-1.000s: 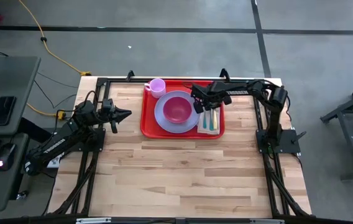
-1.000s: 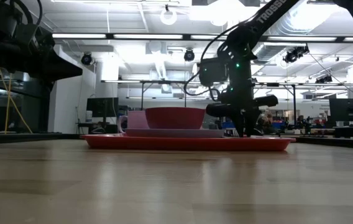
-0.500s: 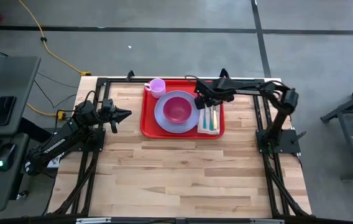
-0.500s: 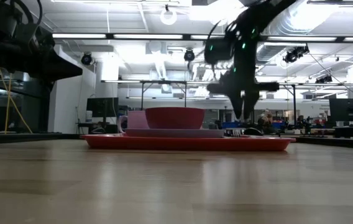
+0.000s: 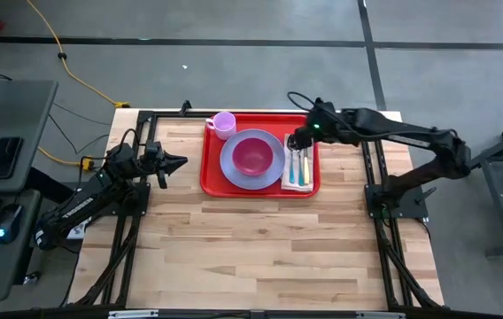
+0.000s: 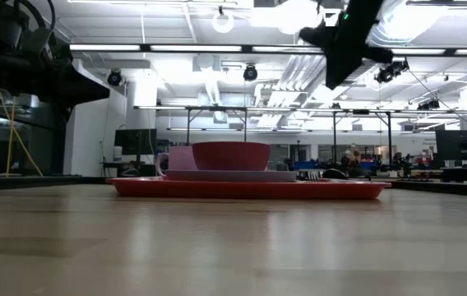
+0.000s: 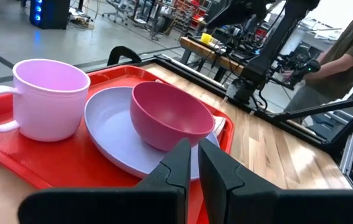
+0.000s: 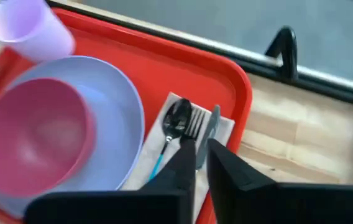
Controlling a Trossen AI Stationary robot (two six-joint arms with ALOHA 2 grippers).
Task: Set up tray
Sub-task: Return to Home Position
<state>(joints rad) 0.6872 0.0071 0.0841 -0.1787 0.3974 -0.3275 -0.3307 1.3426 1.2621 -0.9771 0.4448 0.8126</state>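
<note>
- Right gripper (image 5: pixel 297 141) has lifted above the tray (image 5: pixel 209 175), upper centre; fingers nearly together, empty.
- Left gripper (image 5: pixel 177 162) waits at the tray's left, likewise closed, empty.

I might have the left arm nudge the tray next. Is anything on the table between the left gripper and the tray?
Nothing visible. Only bare table lies between the left gripper and the tray. The mug, plate and bowl sit inside the tray; the right gripper hangs over the cutlery.
</note>
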